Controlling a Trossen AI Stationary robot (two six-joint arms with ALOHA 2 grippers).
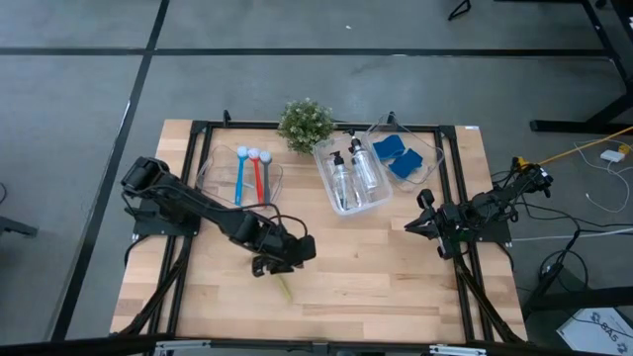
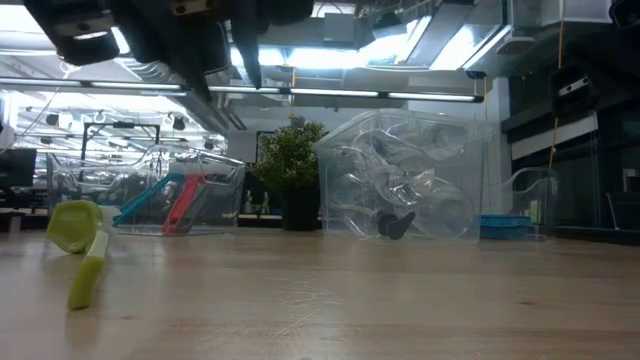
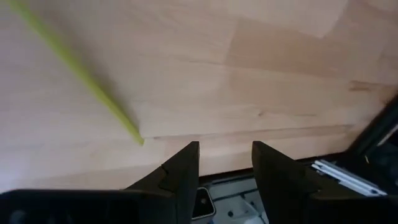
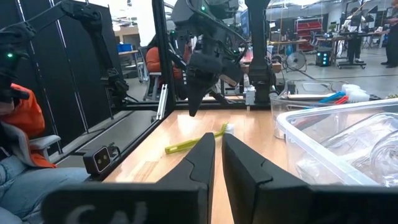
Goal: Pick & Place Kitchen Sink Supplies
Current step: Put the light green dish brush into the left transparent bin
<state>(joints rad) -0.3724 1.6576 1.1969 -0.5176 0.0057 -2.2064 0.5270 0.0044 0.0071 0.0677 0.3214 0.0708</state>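
The left gripper (image 1: pixel 269 265) is held above the wooden table (image 1: pixel 376 267), near its front-left area, with its fingers (image 3: pixel 180 171) set apart and nothing between them. The yellow-green dish brush (image 1: pixel 284 288) lies flat on the table just in front of this gripper, free of it; in the left wrist view the tip of its thin handle (image 3: pixel 134 134) ends just ahead of the open fingers. In the low view the end of the brush's handle is seen nearest the camera, and it appears to rest on the board, though contact cannot be confirmed from that angle. Behind the left gripper, a clear bin (image 1: pixel 213 178) contains a blue dish brush (image 1: pixel 240 173) and a red dish brush (image 1: pixel 258 175), laid side by side. The right gripper (image 1: pixel 423 225) is parked at the right edge of the table, with its fingers (image 4: pixel 199 165) brought nearly together and empty. To the rear and left of it, a second clear bin (image 1: pixel 348 206) holds two clear pump bottles (image 1: pixel 354 168) with black tops, and the adjoining bin (image 1: pixel 435 158) holds blue sponges (image 1: pixel 398 156). A small potted plant (image 1: pixel 305 124) stands between the bins at the rear of the table.
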